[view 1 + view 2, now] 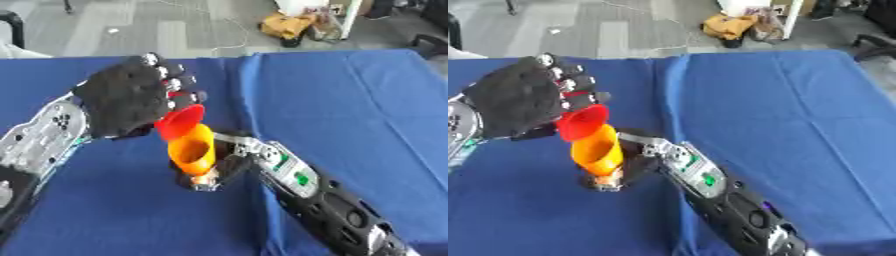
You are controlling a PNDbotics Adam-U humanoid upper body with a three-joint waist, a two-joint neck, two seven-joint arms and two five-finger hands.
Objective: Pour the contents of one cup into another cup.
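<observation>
At frame centre I am tipping the light, stiff red cup [179, 121], my left hand [131, 95] curled around its wall, into the orange cup [192, 150] my right hand [214, 172] is gripping low above the blue surface [350, 110].

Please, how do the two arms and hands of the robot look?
The left robot hand has a black textured cover with silver and black finger parts. The left forearm is silver. The right forearm is black with silver and green parts; the right robot hand is black.
</observation>
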